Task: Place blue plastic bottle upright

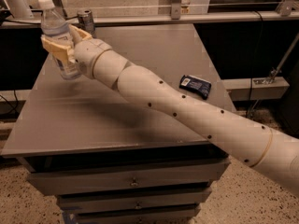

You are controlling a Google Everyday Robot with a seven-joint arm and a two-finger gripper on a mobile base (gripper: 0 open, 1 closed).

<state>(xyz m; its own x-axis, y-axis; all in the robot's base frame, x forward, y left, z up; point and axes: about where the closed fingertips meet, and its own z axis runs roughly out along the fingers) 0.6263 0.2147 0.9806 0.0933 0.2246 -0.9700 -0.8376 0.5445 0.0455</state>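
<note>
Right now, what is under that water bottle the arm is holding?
Only bare table shows below the blue plastic bottle, which the gripper clamps around its middle. Whether its base touches the table cannot be told.
</note>
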